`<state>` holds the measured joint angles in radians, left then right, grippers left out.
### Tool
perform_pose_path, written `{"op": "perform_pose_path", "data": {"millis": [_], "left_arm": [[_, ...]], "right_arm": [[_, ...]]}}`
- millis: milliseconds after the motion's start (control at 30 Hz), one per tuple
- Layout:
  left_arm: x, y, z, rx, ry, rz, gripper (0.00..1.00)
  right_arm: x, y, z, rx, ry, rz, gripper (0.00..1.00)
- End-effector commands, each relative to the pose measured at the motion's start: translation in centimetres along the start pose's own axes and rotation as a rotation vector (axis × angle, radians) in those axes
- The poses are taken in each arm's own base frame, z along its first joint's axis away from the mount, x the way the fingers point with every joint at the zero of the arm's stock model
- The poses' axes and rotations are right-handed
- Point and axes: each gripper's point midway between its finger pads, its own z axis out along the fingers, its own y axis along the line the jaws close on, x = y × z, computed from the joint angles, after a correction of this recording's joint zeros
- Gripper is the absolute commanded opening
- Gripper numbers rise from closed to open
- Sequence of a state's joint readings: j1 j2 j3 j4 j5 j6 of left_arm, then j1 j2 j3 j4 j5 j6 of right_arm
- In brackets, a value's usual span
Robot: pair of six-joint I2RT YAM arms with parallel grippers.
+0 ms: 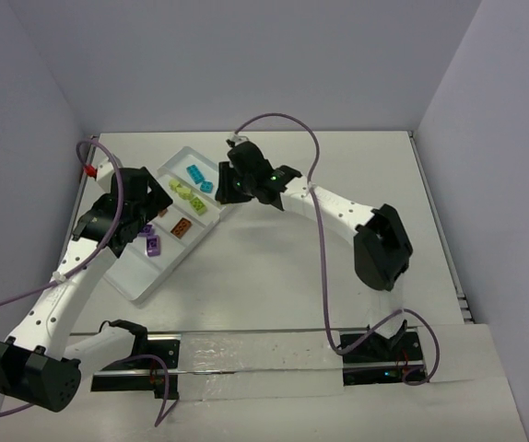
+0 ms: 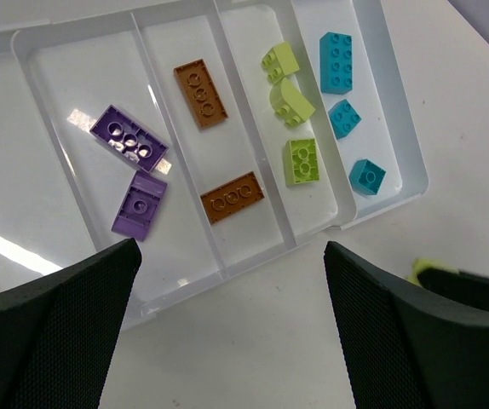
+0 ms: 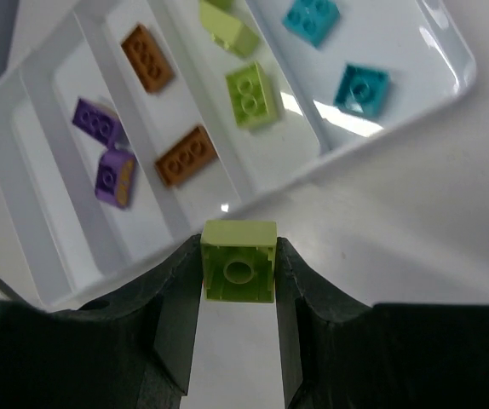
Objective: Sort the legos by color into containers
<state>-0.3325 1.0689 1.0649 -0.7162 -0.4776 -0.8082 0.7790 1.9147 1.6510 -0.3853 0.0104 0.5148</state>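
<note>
Right wrist view first: the right jaws are pinching a square lime green brick point(image 3: 238, 261), one finger on each side of it. It's over the bare table point(image 3: 415, 221), just off the long right-hand edge of the white tray point(image 3: 25, 223), so it isn't in any compartment. The brick is lifted well clear of the table.

Everything else sits in the tray, one colour per compartment. The left wrist view gives the best count: three teal bricks point(image 2: 336, 61), three lime bricks point(image 2: 302, 161), two oblong orange-brown bricks point(image 2: 200, 93) and two purple bricks point(image 2: 128, 138). One of the lime ones looks like it has a rounded top. Most of the rest are flat and studded, as far as I can see.

In the top view the tray lies on a diagonal, near-left to far-right. Teal is in the farthest compartment, then lime, then orange-brown, then purple nearer to the arms. The held brick is over by the far end, beside the lime and teal compartments.

The left jaws are spread wide with nothing between them. They hang above the tray around the purple and orange-brown compartments, well apart from the held brick.
</note>
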Motion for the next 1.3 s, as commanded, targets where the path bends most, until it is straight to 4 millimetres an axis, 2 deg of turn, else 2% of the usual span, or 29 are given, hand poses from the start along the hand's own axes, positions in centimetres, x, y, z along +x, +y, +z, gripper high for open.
{"op": "perform_pose_path", "data": {"millis": [0, 67, 233, 367, 600, 833, 867, 933, 1100, 1267], "left_arm": [[-2.0, -0.2, -1.5, 0.015, -0.053, -0.022, 0.97], [-2.0, -0.1, -1.6, 0.015, -0.051, -0.019, 0.97], [-1.9, 0.0, -1.7, 0.010, -0.041, -0.009, 0.97], [-1.9, 0.1, -1.8, 0.006, -0.042, -0.003, 0.97], [-1.8, 0.2, -1.7, 0.001, -0.038, 0.005, 0.97], [-1.6, 0.1, -1.4, -0.001, -0.028, 0.008, 0.97], [-1.6, 0.1, -1.4, -0.002, -0.028, 0.009, 0.97], [-1.6, 0.1, -1.4, -0.002, -0.027, 0.011, 0.97], [-1.6, 0.0, -1.5, 0.001, -0.026, 0.011, 0.97], [-1.5, -0.1, -1.4, 0.004, -0.021, 0.011, 0.97]], "right_arm": [[-3.2, 3.2, 1.7, -0.086, -0.058, -0.010, 0.13], [-2.8, 3.6, 3.7, -0.109, -0.050, -0.012, 0.14], [-2.8, 3.6, 6.8, -0.096, -0.033, -0.006, 0.15], [-3.1, 4.2, 8.2, -0.108, -0.036, -0.003, 0.16], [-1.3, 3.2, 10.8, -0.081, 0.009, -0.007, 0.22], [-0.2, 2.6, 11.8, -0.074, 0.036, -0.009, 0.35], [0.0, 2.5, 12.0, -0.074, 0.041, -0.008, 0.41], [0.3, 2.4, 12.1, -0.070, 0.048, -0.007, 0.47], [0.4, 2.5, 12.2, -0.074, 0.052, -0.008, 0.67], [-0.1, 2.6, 11.6, -0.076, 0.041, -0.012, 0.72]]}}
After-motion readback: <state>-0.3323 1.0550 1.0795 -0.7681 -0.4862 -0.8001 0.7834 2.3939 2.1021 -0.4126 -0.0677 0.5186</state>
